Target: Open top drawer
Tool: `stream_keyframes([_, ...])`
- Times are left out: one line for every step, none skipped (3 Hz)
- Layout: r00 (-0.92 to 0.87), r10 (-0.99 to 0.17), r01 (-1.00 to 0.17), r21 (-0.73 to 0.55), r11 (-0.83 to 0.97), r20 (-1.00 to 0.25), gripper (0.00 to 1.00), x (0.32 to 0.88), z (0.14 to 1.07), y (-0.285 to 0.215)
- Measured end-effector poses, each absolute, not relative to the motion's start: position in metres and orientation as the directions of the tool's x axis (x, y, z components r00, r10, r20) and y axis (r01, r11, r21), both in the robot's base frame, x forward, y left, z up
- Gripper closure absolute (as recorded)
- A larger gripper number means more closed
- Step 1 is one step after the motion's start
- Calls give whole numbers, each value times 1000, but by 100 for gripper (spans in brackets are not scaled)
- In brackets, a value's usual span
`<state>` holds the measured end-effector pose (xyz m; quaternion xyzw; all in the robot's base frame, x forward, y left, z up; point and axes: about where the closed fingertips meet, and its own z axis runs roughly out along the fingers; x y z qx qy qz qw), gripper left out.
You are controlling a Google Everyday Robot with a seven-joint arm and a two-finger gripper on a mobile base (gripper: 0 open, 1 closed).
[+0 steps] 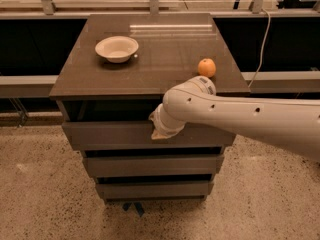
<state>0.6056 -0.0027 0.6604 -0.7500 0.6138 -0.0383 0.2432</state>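
Observation:
The top drawer [110,134] is the widest of three grey-brown drawers under a dark tabletop [165,64]. Its flat front stands slightly out from the cabinet, with a dark gap above it. My gripper [159,129] is at the end of the white arm that reaches in from the right. It sits at the top edge of the top drawer's front, just right of the middle. The fingertips show below and left of the wrist.
A white bowl [116,48] sits on the tabletop at the back left. An orange [206,67] sits near the right edge, just behind my arm. The mid drawer [150,165] and the narrowest drawer [150,189] are below. The speckled floor surrounds the cabinet.

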Motion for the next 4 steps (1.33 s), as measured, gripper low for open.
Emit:
stream_keyframes([243,-939,-902,-412,-128,-241,14,606,661,-3])
stream_keyframes([238,-939,-907,-404,-123,-247,0,606,660,-3])
stream_keyframes([206,-939,-924,-371,-94,-276,0,610,661,-8])
stream_keyframes([181,-933,-953,-289,-89,-311,18,609,658,-7])
